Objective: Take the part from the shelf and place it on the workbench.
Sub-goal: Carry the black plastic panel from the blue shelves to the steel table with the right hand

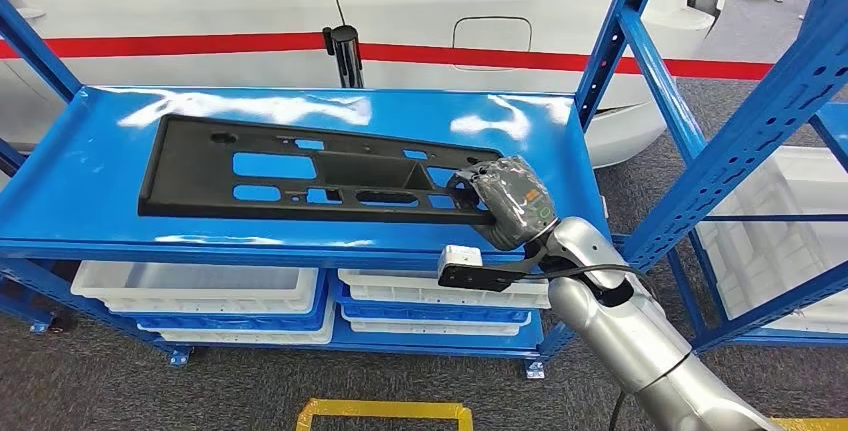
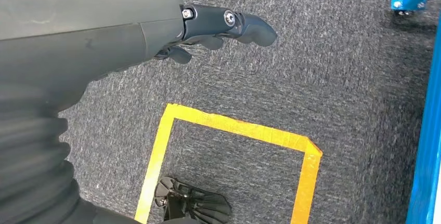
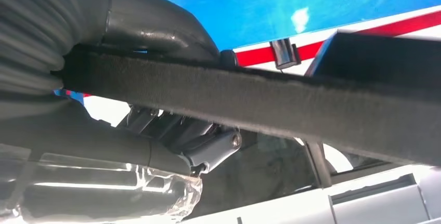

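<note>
In the head view, a long black part was held up above the top board of a blue shelf. The part had many holes cut in it, and it stretched from the left of the frame to the middle. The right hand sat at the part's right end, a little right of the middle of the frame. Its fingers were wrapped around that end, so it held the part. The silver arm came up from the lower right corner. White bins sat on the lower board of the shelf. A white car with a red barrier belt in front of it stood behind the shelf, across the top of the frame. A bit of yellow tape showed on the grey floor at the bottom.

In the left wrist view, the left hand was in the upper middle of the frame, over grey carpet. It held nothing, and its dark fingers were a little bent and not pressed together. A square of yellow tape lay on the floor below it. A blue shelf leg ran down the right edge.

In the right wrist view, the part crossed the frame as a dark bar from left to right. The right hand's thumb and fingers closed on it from both sides at the left.
</note>
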Robot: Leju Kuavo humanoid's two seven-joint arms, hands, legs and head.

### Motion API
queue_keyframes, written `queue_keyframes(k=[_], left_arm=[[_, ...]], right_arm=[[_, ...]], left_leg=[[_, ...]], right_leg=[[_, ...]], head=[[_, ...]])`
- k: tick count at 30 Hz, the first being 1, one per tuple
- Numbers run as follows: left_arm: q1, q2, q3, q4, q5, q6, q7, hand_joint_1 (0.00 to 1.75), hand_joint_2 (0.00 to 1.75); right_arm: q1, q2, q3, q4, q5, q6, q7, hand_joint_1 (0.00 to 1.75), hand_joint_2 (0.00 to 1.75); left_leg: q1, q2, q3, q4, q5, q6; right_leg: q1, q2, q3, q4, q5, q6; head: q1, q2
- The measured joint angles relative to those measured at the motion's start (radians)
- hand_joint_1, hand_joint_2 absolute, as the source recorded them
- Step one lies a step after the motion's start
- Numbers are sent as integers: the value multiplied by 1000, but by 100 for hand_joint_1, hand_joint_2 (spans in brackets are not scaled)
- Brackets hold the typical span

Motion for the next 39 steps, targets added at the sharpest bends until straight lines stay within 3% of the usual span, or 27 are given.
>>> queue_keyframes(k=[2,4,6,8,9,10,11,13,15,16,18,20,21,23,24,25,26,27,29,31,32,34,35,36,38,39], left_arm=[[0,1,0,0,-3,2,0,0,175],[1,1,0,0,-6,3,0,0,175],[1,2,0,0,-10,3,0,0,175],[1,2,0,0,-11,4,0,0,175],[1,2,0,0,-12,3,0,0,175],[1,2,0,0,-12,3,0,0,175],[1,2,0,0,-12,3,1,0,175],[0,2,0,0,-12,3,1,0,175],[-2,3,0,0,-13,3,1,0,175],[-2,3,0,0,-13,3,0,0,175],[-2,4,0,0,-14,3,0,0,175],[-3,5,0,0,-14,3,0,0,175],[-3,4,0,0,-14,3,0,0,175],[-4,4,0,0,-14,2,0,0,175],[-3,4,1,0,-14,2,0,0,175],[-3,4,1,0,-14,2,0,0,175],[-3,3,1,0,-13,1,0,0,175],[-3,3,1,0,-13,1,0,0,175],[-3,2,1,0,-13,1,0,0,175],[-3,1,1,0,-13,1,0,0,175],[-3,1,1,0,-14,1,0,0,175],[-1,2,1,0,-14,1,0,0,175],[1,3,1,0,-14,1,0,0,175],[2,3,1,0,-14,1,0,0,175],[3,2,1,0,-14,1,-1,0,175],[3,3,1,0,-14,1,-1,0,175]], right_arm=[[2,3,-4,0,8,6,0,175,175],[5,6,-6,0,18,12,0,175,175],[7,8,-10,-1,22,16,1,175,175],[9,9,-16,-2,24,18,1,175,175],[10,8,-19,-2,25,19,1,175,175],[11,8,-20,-2,25,20,1,175,175],[12,7,-21,-2,26,21,2,175,175],[13,7,-23,-2,26,21,2,175,175],[13,6,-27,-4,26,21,2,175,175],[13,5,-29,-5,26,21,2,175,175],[14,4,-31,-7,26,21,3,175,175],[16,1,-34,-9,26,21,3,175,175],[16,-2,-36,-9,26,21,3,175,175],[17,-5,-39,-9,26,21,3,175,175],[19,-6,-40,-9,26,21,3,175,175],[20,-7,-41,-9,25,21,2,175,175],[20,-8,-42,-9,25,21,2,175,175],[20,-9,-42,-9,25,21,2,175,175],[17,-10,-44,-9,25,21,2,175,175],[13,-10,-45,-10,25,21,1,175,175],[12,-10,-45,-11,25,21,1,175,175],[12,-10,-45,-11,25,22,1,175,175],[11,-10,-45,-11,25,22,0,175,175],[11,-9,-45,-11,25,22,0,175,175],[10,-8,-45,-11,25,23,0,175,175],[10,-8,-45,-11,25,24,-1,175,175]], left_leg=[[-2,-3,-8,7,5,-13],[2,-4,-20,20,-5,-23],[9,-1,-51,88,-67,-33],[12,1,-97,216,-151,-42],[13,1,-111,269,-174,-45],[14,1,-110,293,-177,-45],[14,1,-89,279,-162,-44],[14,1,1,156,-115,-35],[8,-1,79,37,-99,-26],[4,-2,94,10,-102,-22],[-3,-2,89,2,-89,-9],[-2,3,77,-10,-63,7],[0,6,67,-16,-48,14],[0,8,39,-17,-23,22],[0,9,23,-16,-11,23],[0,9,7,-15,1,22],[0,9,-8,-14,12,20],[0,9,-22,-14,23,17],[-2,8,-43,-10,40,9],[-7,7,-56,-3,55,-2],[-8,7,-61,-2,63,-6],[-5,5,-71,1,71,-17],[-2,4,-81,15,52,-23],[1,3,-94,47,14,-29],[7,2,-128,166,-90,-41],[9,2,-142,234,-126,-46]], right_leg=[[6,6,-1,-5,6,-10],[-3,5,-13,-6,13,-26],[-7,2,-27,-8,26,-48],[0,-1,-46,-7,39,-64],[4,-2,-56,-7,46,-68],[7,-3,-65,-7,53,-69],[9,-3,-74,-7,60,-69],[11,-2,-88,-7,74,-63],[13,-3,-94,-8,88,-53],[13,-4,-94,-9,94,-47],[13,-6,-94,-17,109,-32],[15,-5,-108,-3,89,-28],[16,-5,-123,31,55,-33],[15,-5,-163,159,-40,-45],[15,-5,-177,227,-71,-43],[14,-5,-180,274,-84,-36],[14,-5,-162,281,-77,-25],[14,-5,-126,252,-60,-15],[15,-5,-11,109,-34,-8],[19,-4,67,-12,-41,-17],[22,-3,79,-36,-46,-23],[17,-4,64,-41,-37,-40],[13,-5,55,-40,-28,-52],[9,-7,44,-41,-17,-64],[9,-10,21,-40,6,-79],[10,-10,7,-40,18,-80]], head=[[-2,0],[-5,0],[-8,0],[-11,0],[-11,0],[-11,0],[-11,0],[-11,0],[-9,0],[-10,0],[-11,0],[-11,0],[-10,0],[-8,0],[-7,0],[-6,0],[-6,0],[-5,0],[-5,0],[-6,0],[-7,0],[-9,0],[-9,0],[-10,0],[-13,0],[-13,0]])
